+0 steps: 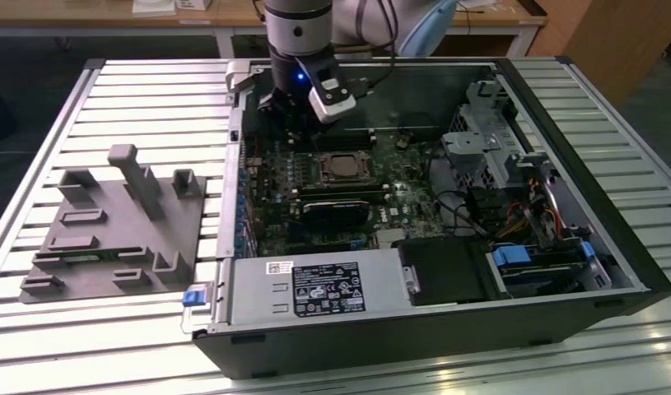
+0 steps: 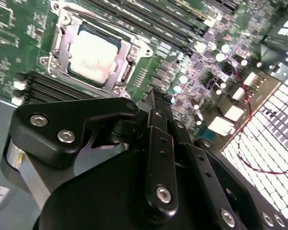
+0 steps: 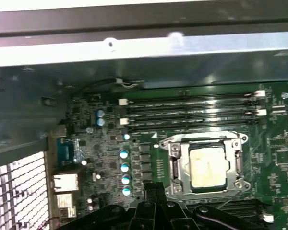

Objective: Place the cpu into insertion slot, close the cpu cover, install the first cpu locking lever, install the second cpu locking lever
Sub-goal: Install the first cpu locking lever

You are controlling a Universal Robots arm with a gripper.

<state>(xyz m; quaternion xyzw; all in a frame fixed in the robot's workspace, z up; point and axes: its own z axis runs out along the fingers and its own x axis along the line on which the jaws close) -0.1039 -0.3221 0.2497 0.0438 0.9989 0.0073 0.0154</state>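
The cpu (image 3: 209,165): seated flat in the insertion slot (image 2: 50,61), pale metal top showing through the cut-out of the cpu cover (image 3: 176,165), by the look of it lowered onto the chip's edges. Latching of the locking levers: cannot tell, too fine to make out. Gripper (image 2: 156,96) poised low over the motherboard (image 3: 278,143), just beside one edge of the slot, fingers (image 2: 159,143) pressed together and empty. Probably lever work in hand, judging from the seated chip and lowered cover. For doing it well: press with the closed tips on the lever's free end alone, bear down steadily, then sideways under its catch; keep off the chip's top and off the thin cover; expect spring resistance and a slip risk on thin wire. Tight quarters around the slot: memory slots (image 3: 192,112) close along two opposite sides, a row of small capacitors (image 3: 125,172) near the tips, the case wall (image 3: 134,48) and rear grille (image 2: 269,124) further off. Free room mainly straight up through the open side of the computer case (image 1: 598,271); drive cage (image 1: 478,152) and cables (image 1: 467,206) toward the exterior view's right, well apart from the slot.
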